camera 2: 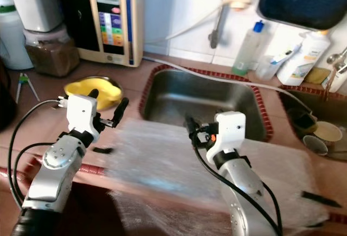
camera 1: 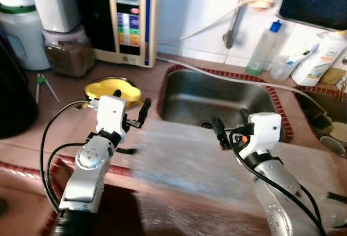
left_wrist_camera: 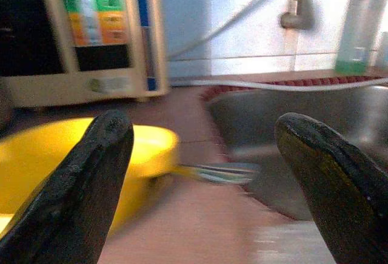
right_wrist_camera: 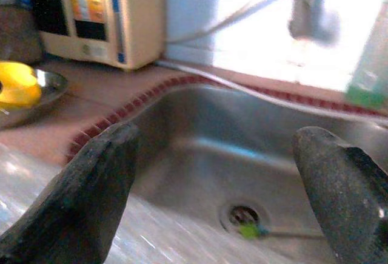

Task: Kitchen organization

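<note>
Two end effectors raised over the near edge of the counter point(camera 1: 54, 138), lower half of the frame. Nearest, draped across that edge at lower centre: a clear, crinkled plastic sheet point(camera 1: 184, 165), blurred, running from beside the left arm to the lower right corner. Left end effector point(camera 1: 130, 104) at centre left, fingers spread wide, gripping nothing, hovering just in front of the yellow bowl point(camera 1: 111, 88). Right end effector point(camera 1: 230, 122) at centre right, likewise spread wide and empty, poised above the sheet at the front rim of the steel sink point(camera 1: 217, 103). In the sink's drain, something small and green point(right_wrist_camera: 247, 230). Farther back, upper left: a beige wall unit with coloured buttons point(camera 1: 130, 19) and a jar of brown contents point(camera 1: 68, 54). Upper right, against the white tiles: a clear bottle with blue cap point(camera 1: 264, 49) and a white bottle point(camera 1: 320, 57).
</note>
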Controlling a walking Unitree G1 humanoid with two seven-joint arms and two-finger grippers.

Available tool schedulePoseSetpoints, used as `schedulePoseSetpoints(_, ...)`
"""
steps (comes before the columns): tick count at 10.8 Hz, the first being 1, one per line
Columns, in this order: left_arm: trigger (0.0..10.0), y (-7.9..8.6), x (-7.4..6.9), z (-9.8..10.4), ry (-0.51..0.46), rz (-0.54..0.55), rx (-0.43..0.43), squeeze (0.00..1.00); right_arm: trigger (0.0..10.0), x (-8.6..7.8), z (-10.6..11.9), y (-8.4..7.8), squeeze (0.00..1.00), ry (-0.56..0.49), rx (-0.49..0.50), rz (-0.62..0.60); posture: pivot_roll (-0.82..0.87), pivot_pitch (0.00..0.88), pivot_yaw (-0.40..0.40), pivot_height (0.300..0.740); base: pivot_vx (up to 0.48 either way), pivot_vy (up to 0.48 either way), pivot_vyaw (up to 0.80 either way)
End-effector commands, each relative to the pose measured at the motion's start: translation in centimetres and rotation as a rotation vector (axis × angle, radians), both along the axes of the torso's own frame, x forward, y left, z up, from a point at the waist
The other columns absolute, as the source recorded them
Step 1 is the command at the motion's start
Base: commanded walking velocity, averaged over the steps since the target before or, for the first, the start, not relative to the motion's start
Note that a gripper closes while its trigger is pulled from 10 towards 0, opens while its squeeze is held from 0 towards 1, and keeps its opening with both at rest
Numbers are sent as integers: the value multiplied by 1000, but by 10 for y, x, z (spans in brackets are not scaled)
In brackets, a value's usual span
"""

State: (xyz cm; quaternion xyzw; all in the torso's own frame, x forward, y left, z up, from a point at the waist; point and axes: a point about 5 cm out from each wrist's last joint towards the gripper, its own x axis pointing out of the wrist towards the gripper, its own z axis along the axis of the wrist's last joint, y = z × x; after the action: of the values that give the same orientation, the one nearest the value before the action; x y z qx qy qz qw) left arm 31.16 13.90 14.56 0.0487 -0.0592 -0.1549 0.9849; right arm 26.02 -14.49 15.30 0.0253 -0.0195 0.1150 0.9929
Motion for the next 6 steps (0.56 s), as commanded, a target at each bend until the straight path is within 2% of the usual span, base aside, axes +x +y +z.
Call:
schedulePoseSetpoints(1, 10000, -6, 2, 4, -13, -22, 3, 0, 10000, 0, 7, -3, 0, -24, 18, 0, 117, 0, -84, 740, 0, 0, 0)
schedulePoseSetpoints(2, 10000, -6, 2, 5, -15, -22, 0, 0, 10000, 1, 10, -3, 0, -31, 42, 6, 114, 0, -82, 740, 0, 0, 0)
schedulePoseSetpoints(4, 10000, -5, 2, 5, -17, -19, -4, 0, 10000, 2, 12, -2, 0, -52, -2, 4, 113, 0, -78, 740, 0, 0, 0)
schedulePoseSetpoints(6, 10000, -5, 2, 5, -11, -12, -19, 0, 10000, 5, 16, -1, 0, -89, -6, -32, 111, 0, -71, 740, 0, 0, 0)
